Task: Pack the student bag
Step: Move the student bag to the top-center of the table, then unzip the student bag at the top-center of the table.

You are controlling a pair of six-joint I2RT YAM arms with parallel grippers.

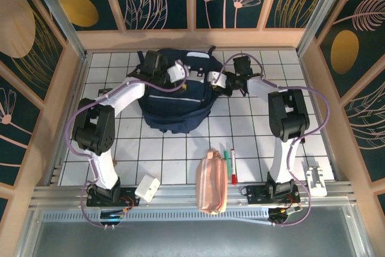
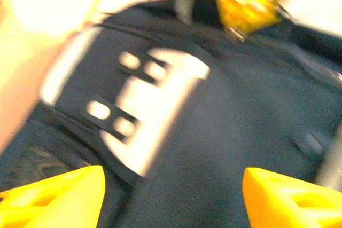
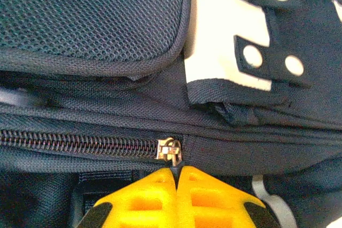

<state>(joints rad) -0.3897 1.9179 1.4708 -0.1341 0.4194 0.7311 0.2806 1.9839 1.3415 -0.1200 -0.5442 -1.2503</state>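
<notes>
Backpack [image 1: 177,111] and arms meet at the far middle of the tiled table [image 1: 162,148], where we see the navy bag lying with one arm reaching onto it from each side. From the left wrist the picture is blurred, yet we can make out the left gripper [image 2: 173,198] with its yellow fingers standing wide apart and nothing between them, hovering over a white buckle patch [image 2: 155,116] on the dark fabric. From the right wrist we see the right gripper [image 3: 176,174] closed tight, its two yellow fingers pressed together, and the tab of the zipper pull [image 3: 170,149] runs down into the seam between their tips. Zipper teeth [image 3: 80,143] stretch away to one side of the pull. Near the front edge, well apart from the bag, lies a pink pouch [image 1: 212,182] with two pens [image 1: 231,164] just beside it.
</notes>
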